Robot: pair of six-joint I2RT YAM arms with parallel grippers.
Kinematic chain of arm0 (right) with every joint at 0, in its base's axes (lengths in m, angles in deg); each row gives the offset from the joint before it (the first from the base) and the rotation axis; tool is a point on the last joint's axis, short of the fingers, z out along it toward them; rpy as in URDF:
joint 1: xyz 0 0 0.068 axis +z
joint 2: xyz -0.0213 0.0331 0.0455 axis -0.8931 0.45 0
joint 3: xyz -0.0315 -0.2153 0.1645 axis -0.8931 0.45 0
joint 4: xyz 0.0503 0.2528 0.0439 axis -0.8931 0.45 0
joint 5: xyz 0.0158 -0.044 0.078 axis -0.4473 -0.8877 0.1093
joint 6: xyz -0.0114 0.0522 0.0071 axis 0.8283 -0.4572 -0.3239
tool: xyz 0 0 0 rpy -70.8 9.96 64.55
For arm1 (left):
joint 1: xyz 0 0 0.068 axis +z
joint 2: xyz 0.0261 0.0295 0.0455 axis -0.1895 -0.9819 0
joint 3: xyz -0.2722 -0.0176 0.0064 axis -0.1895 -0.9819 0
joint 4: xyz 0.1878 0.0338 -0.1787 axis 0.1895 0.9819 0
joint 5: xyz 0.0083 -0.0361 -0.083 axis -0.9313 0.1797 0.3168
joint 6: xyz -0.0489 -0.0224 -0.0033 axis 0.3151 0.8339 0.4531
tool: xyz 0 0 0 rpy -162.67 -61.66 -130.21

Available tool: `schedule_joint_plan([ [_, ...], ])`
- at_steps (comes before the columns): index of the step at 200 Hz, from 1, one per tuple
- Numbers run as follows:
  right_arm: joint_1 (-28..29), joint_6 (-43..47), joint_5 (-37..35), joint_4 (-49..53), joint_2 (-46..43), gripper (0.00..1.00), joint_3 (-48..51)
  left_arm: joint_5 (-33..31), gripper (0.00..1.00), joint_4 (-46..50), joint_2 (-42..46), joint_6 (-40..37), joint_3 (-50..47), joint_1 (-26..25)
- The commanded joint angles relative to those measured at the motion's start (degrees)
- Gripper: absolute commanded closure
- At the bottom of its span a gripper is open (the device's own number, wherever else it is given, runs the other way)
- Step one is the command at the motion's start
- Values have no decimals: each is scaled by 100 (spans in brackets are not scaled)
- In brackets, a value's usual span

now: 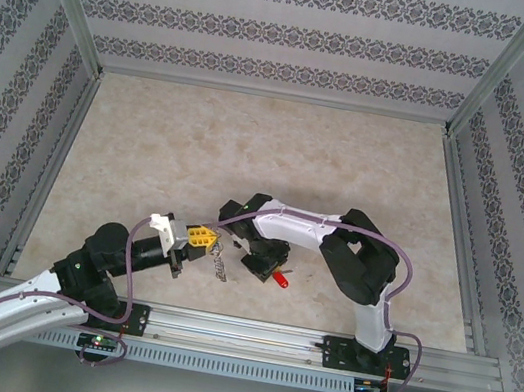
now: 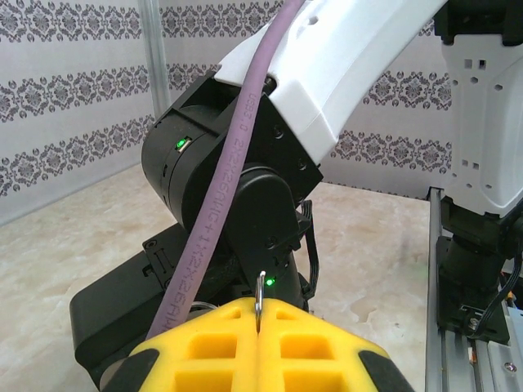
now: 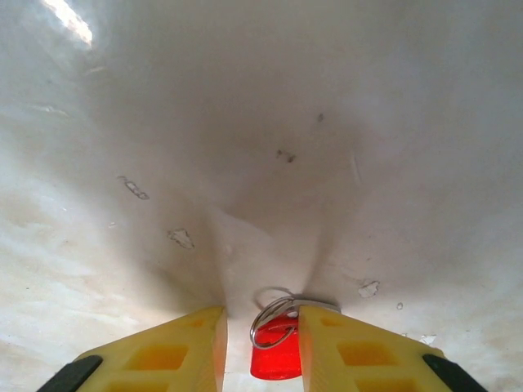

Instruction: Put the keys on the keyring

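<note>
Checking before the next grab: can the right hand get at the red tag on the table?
Probably yes. The red tag and its wire ring lie on the table, between the open fingers of the right hand, with nothing blocking.

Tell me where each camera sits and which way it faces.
Top: above and behind the robot, looking down on the table; left arm and right arm show.
Left wrist: on the left hand, shut on a wire loop, facing the right arm.
Right wrist: on the right hand, facing down at the table, astride a red tag.
Shared: top and right wrist both show the red tag.
</note>
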Motion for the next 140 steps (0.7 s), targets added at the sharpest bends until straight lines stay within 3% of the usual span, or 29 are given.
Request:
schedule_joint_plan([
  [1, 77, -35, -177, 22, 75, 72, 55, -49, 100, -74, 71, 27, 10, -67],
  [140, 77, -39, -287, 66, -168, 91, 81, -83, 100, -58, 47, 36, 18, -69],
])
